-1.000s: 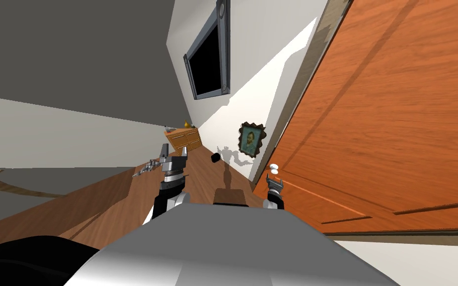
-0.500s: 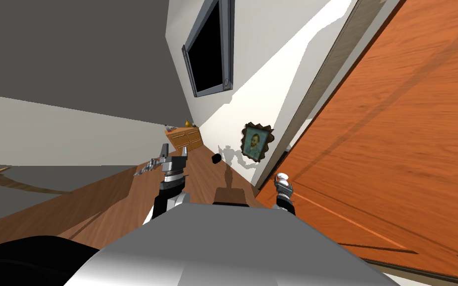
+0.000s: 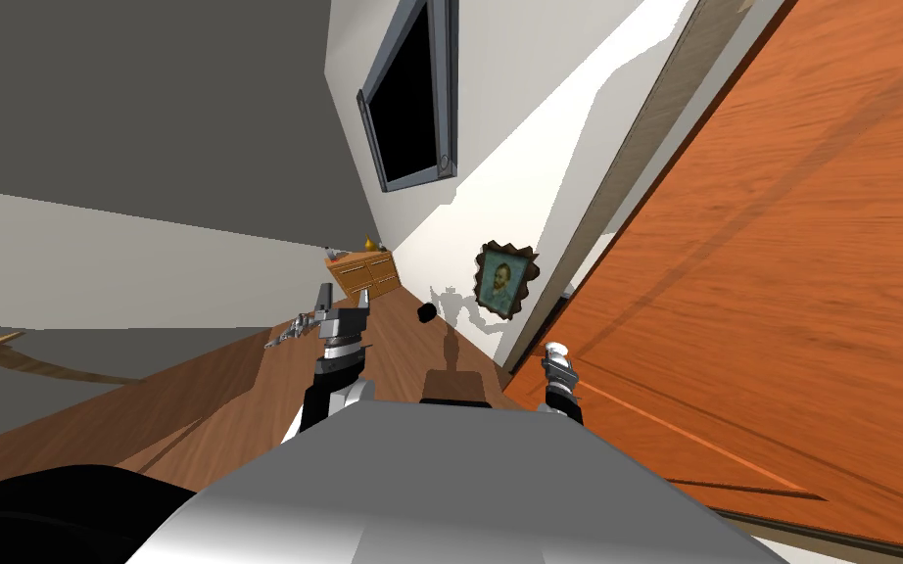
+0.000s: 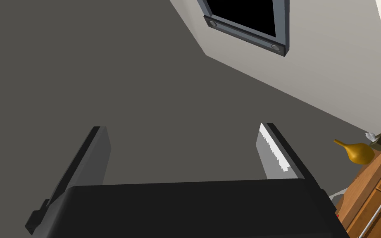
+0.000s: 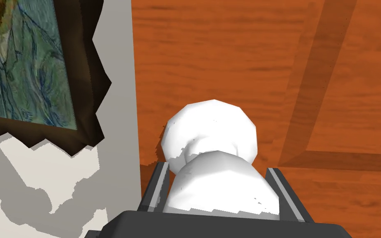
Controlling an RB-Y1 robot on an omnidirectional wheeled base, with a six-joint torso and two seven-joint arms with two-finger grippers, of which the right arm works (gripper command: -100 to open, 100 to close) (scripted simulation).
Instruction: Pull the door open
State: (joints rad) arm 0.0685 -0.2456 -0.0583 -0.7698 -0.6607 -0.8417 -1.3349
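Head view gives us one orange wooden door (image 3: 783,245), the largest thing, on our right side. It stands ajar, with its knob edge just clear of the grey door frame (image 3: 636,166). Next comes the brown plank floor (image 3: 224,392), running along the white wall to one wooden cabinet (image 3: 366,272) at the far end. One grey-framed black panel (image 3: 410,88) hangs high on that wall. Lower, just beside the door frame, hangs one portrait (image 3: 500,279) of a bearded man in a jagged dark frame.

Our left gripper (image 3: 345,291) hangs in the air well apart from the door, and our left wrist view shows its fingers (image 4: 98,153) spread wide with nothing between them. Our right gripper (image 3: 557,360) is at the door's one white knob (image 3: 556,349). In our right wrist view the two fingers (image 5: 160,182) press the knob's sides, pinching it. One small gold vase (image 3: 369,244) stands on the cabinet.
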